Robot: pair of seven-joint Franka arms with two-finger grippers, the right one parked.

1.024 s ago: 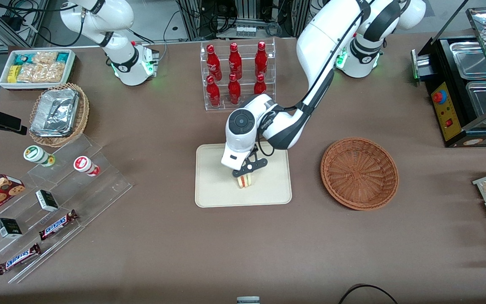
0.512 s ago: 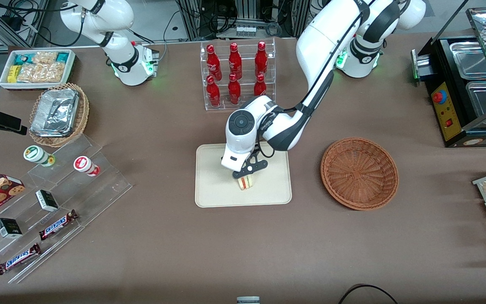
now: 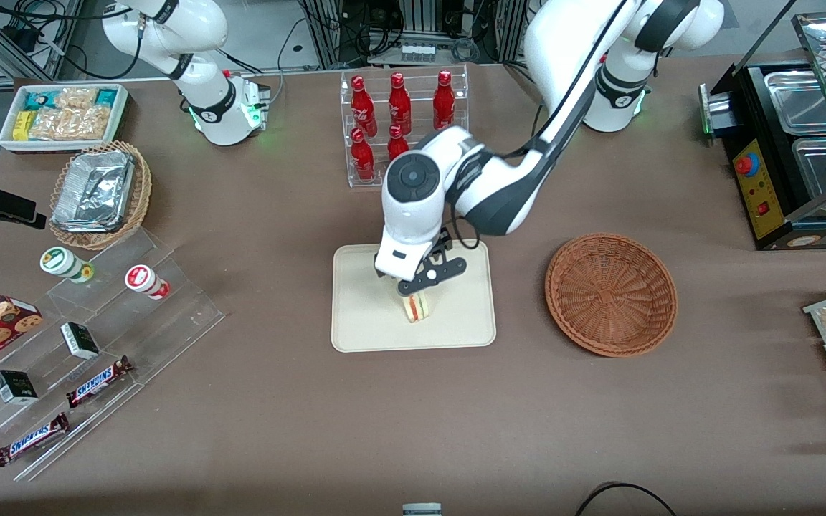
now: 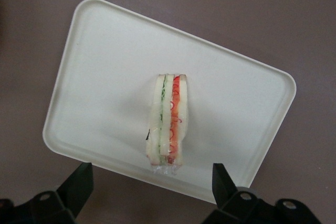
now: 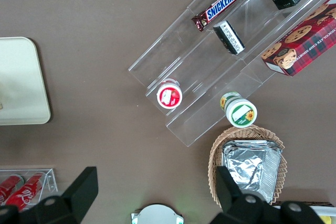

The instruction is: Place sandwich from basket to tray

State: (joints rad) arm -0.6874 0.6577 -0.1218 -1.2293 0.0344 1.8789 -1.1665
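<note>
We see the sandwich (image 3: 417,307) standing on its edge on the tray (image 3: 363,326), near the tray's middle, its green and red filling stripes turned up toward the wrist camera (image 4: 168,124). The tool (image 3: 421,287) hangs high above it, fingers spread wide: in the wrist view each fingertip (image 4: 79,182) sits clear of the sandwich, with open gap on both sides, nothing pinched. From the front we lose part of the picture: the arm's white wrist covers the tray's edge farthest from the camera, and the black finger bar overlaps the top of the sandwich, so we cannot tell there how much air lies between tool and bread. In the wrist view the tray (image 4: 105,66) shows whole except for a strip of rim cut by the fingers, and the clear wrap only shows as a crinkled tail at one end of the sandwich.

The basket (image 3: 611,294) sits on the surface (image 3: 413,430) beside the tray, toward the working arm's end, apart from it, its woven bottom bare. The bottle rack (image 3: 402,125) stands farther from the camera than the tray, and the arm hides a few of its red bottles.
</note>
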